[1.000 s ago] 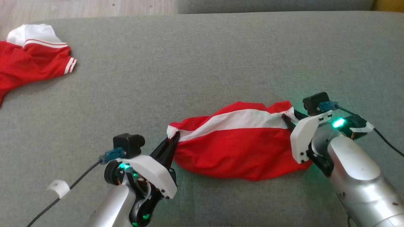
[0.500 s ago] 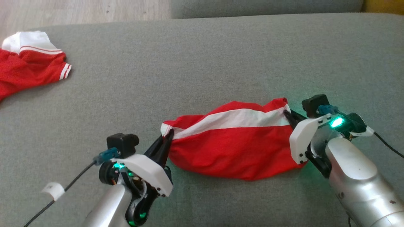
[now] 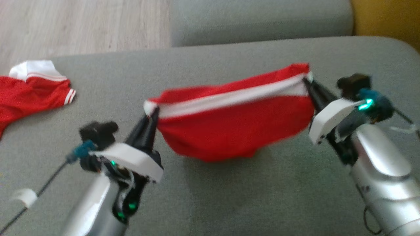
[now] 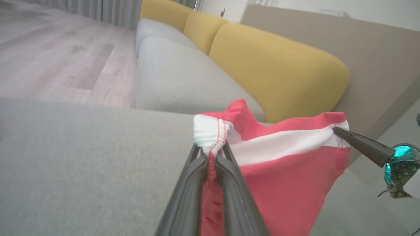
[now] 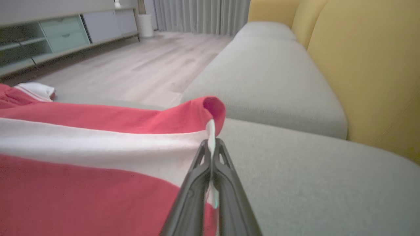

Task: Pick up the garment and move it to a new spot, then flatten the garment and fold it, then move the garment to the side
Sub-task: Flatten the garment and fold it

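Left pincer (image 3: 153,112) is closed on the garment (image 3: 229,127): the white hemmed corner is seen clamped between both fingers (image 4: 229,183) in the left wrist view, with bunched fabric sticking out above the tips. Right pincer (image 3: 306,80) is closed on the opposite corner, and a thin fold of the white band is seen pinched between its fingers (image 5: 193,196) in the right wrist view.

The garment is held up by its two upper corners and stretched between the pincers, with the right end farther back than the left. The red body is seen sagging below a white stripe that runs corner to corner. The lower edge appears clear of the sofa seat (image 3: 229,196), and a shadow is cast just beneath it. It is located over the middle of the seat, toward the far edge.

A white tag (image 3: 24,197) is wrapped round the cable at the near-left corner; it is too blurred to be read. Green lights are lit on both wrists.

A second garment (image 3: 29,95), red with a white collar area and striped sleeve trim, is laid at the seat's left edge, well apart from the held one.

Farther back, a second grey cushion (image 3: 259,19) is seen past the far edge, a yellow backrest (image 3: 384,19) at the far-right corner, and wooden floor (image 3: 82,26) beyond the far-left. A low cabinet (image 5: 49,32) and curtains (image 5: 203,16) are visible across the room.
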{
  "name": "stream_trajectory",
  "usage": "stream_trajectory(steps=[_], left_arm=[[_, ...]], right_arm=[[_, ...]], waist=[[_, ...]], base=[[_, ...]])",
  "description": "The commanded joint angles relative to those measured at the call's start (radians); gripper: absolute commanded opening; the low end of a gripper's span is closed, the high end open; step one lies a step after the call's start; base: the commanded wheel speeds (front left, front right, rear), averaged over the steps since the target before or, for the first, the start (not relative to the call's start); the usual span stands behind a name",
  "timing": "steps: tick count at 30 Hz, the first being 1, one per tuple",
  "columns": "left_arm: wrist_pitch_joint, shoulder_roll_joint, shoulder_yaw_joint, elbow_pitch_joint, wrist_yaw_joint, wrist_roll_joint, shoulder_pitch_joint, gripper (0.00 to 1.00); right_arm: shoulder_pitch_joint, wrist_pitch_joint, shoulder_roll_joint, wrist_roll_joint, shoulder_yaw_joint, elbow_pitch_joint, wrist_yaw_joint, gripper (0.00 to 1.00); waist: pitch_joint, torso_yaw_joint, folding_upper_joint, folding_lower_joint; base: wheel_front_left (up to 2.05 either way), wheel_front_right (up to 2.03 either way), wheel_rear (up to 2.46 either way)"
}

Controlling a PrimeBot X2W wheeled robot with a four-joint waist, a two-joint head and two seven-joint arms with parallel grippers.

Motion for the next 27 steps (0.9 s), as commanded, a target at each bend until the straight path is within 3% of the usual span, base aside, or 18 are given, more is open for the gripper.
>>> stream_trajectory(steps=[1, 9, 18, 24, 27], left_arm=[[-0.013, 0.029, 0.053, -0.055, 0.006, 0.006, -0.084, 0.00], [-0.003, 0.084, 0.118, -0.219, 0.039, 0.017, -0.165, 0.00], [0.067, 0.120, 0.130, -0.362, 0.067, 0.007, -0.170, 0.00], [0.100, 0.130, 0.128, -0.301, 0.065, 0.001, -0.211, 0.00], [0.112, 0.126, 0.123, -0.209, 0.058, 0.008, -0.285, 0.00]], right_arm=[[-0.021, -0.013, -0.021, 0.006, -0.010, -0.051, 0.007, 0.00], [0.029, 0.049, -0.071, -0.020, -0.152, -0.372, 0.007, 0.00], [0.163, 0.196, -0.052, -0.074, -0.263, -0.718, 0.007, 0.00], [0.174, 0.249, -0.029, -0.082, -0.262, -0.729, 0.007, 0.00], [0.108, 0.243, -0.017, -0.088, -0.244, -0.645, 0.007, 0.00]], waist=[[-0.031, -0.014, 0.0000, 0.0000], [-0.098, -0.049, 0.0000, 0.0000], [-0.105, -0.063, 0.0000, 0.0000], [-0.063, -0.067, 0.0000, 0.0000], [-0.016, -0.071, 0.0000, 0.0000]], base=[[0.00, 0.00, 0.00], [0.00, 0.00, 0.00], [0.00, 0.00, 0.00], [0.00, 0.00, 0.00], [0.00, 0.00, 0.00]])
